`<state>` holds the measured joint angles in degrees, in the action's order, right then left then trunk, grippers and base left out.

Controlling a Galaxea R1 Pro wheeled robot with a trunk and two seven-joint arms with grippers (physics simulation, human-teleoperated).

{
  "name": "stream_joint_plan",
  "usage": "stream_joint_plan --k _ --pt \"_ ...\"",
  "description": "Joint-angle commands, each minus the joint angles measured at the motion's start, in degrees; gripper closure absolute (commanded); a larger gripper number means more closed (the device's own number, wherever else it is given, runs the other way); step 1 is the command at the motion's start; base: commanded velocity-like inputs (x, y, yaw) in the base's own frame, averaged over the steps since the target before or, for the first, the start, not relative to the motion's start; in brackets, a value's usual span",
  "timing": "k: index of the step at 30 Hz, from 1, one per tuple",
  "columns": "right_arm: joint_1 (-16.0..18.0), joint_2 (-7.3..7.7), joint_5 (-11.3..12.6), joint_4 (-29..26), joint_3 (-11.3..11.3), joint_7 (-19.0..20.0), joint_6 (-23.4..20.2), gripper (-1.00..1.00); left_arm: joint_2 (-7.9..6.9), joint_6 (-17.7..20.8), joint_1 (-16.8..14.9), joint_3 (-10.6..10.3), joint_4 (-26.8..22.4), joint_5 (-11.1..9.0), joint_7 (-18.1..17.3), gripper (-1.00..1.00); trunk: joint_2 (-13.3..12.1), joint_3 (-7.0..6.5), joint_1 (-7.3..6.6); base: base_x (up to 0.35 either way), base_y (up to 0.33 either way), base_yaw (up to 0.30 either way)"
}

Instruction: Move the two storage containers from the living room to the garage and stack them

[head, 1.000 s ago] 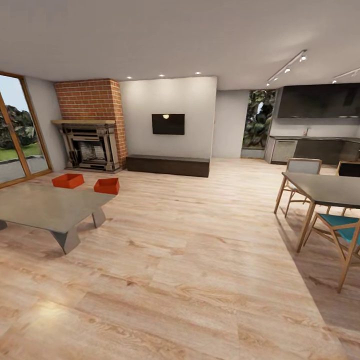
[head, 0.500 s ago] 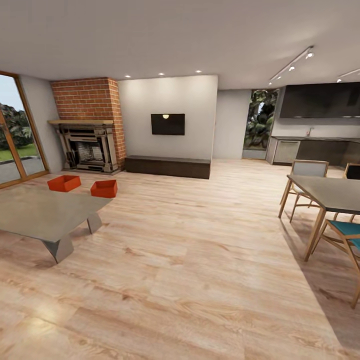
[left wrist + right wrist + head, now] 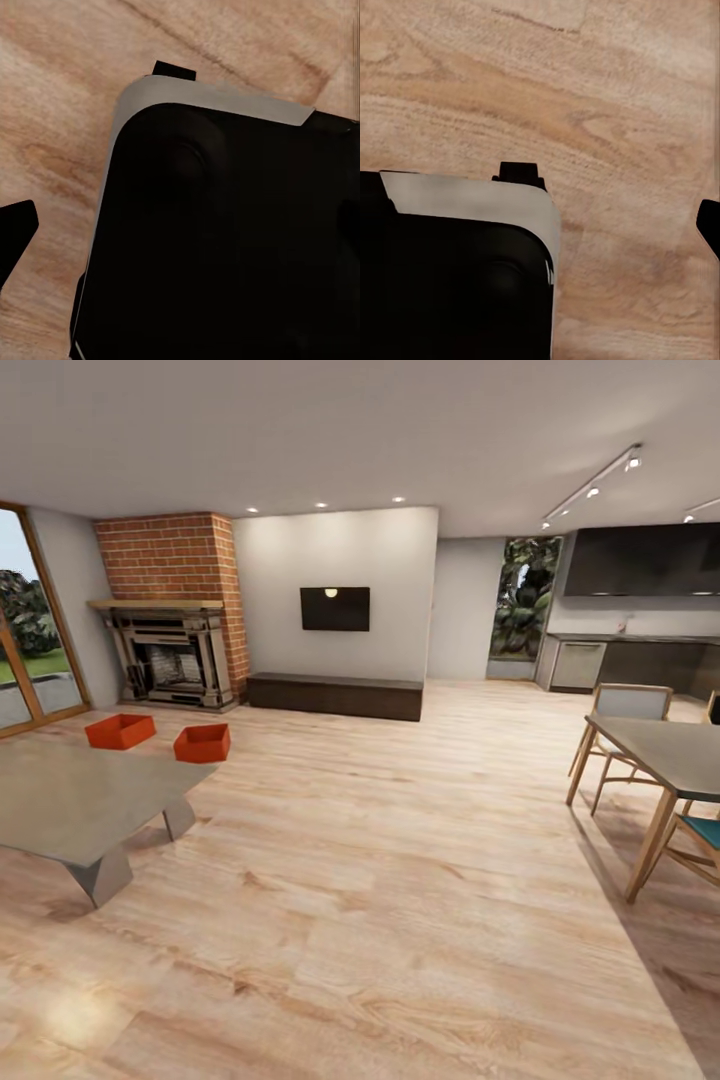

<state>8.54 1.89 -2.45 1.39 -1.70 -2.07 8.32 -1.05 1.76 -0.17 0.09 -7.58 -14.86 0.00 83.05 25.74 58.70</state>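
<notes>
Rolling up on the two bins in the living room

The whole head view has shifted, so the robot has rolled on: two red-orange open-top plastic storage containers [image 3: 120, 731] [image 3: 202, 743] sit on the light wood plank floor [image 3: 400, 880] before the brick fireplace [image 3: 172, 610], well ahead and left of both claws. Both claws are open and empty.

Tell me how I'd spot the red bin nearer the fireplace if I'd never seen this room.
Find the brick fireplace at the far left of the room. On the wood floor in front of it, beyond the grey low table, sit two red-orange open bins. Yours is the left bin, closer to the glass door; the other bin lies to its right, toward the open floor.
</notes>
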Motion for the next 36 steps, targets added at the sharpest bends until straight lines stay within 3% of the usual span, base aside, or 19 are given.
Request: stream_joint_plan --k 1,36 --pt "0.07 0.01 -0.27 0.16 -0.19 -0.22 0.28 -1.0 0.0 0.18 -0.01 -0.01 -0.07 -0.35 0.0 -1.0 0.03 0.06 0.03 0.324 0.0 0.0" --pt "0.07 -0.17 -0.1 0.17 -0.16 -0.22 -0.14 -1.0 0.0 0.01 -0.01 0.26 -0.16 -0.49 0.03 -1.0 0.03 0.06 0.03 0.324 0.0 0.0"
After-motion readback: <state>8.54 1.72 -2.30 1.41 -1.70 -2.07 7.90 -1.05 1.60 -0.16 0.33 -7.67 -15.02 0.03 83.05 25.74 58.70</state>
